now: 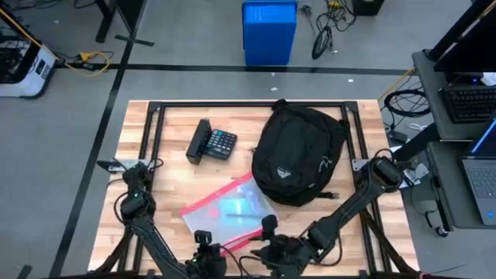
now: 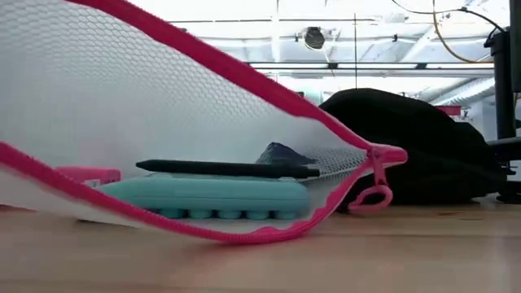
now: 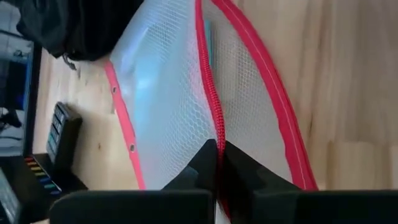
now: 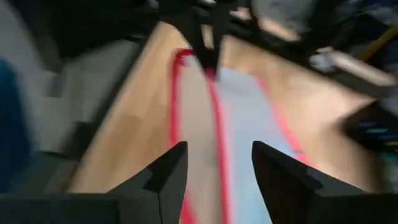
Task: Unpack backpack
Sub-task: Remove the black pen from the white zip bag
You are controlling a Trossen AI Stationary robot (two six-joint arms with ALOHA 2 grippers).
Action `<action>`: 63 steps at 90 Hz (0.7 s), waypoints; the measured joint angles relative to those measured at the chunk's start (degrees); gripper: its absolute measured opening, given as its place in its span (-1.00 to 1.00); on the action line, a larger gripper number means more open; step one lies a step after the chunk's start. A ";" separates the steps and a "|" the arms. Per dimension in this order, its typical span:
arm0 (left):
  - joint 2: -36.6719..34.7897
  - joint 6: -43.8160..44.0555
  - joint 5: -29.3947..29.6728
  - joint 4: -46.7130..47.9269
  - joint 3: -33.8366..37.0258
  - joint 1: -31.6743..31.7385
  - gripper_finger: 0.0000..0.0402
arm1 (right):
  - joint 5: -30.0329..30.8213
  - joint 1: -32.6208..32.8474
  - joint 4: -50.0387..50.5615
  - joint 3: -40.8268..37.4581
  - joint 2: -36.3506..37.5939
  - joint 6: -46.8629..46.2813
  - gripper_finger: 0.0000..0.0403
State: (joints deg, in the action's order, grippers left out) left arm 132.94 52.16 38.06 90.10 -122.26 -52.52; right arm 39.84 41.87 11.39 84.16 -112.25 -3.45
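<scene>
Low in the high view, left of centre, the left gripper (image 3: 217, 163) has its fingers pinched together on the red zipper edge of the mesh pouch (image 1: 226, 211) — a pen (image 2: 228, 168) and a teal case (image 2: 203, 195) lie inside. Just right, the right gripper (image 4: 214, 168) hovers with fingers spread wide, holding nothing. The backpack (image 1: 298, 153) lies on the table (image 1: 174, 174), centre-right — upper right of the pouch.
</scene>
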 joint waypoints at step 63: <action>0.04 -2.58 3.13 -0.06 0.00 -0.53 -1.00 | -3.35 -7.21 5.27 -0.02 -6.75 -3.04 0.01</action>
State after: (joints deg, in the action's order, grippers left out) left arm 132.99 49.58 41.19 90.04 -122.26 -53.06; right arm 36.49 34.66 16.66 84.14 -119.00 -6.50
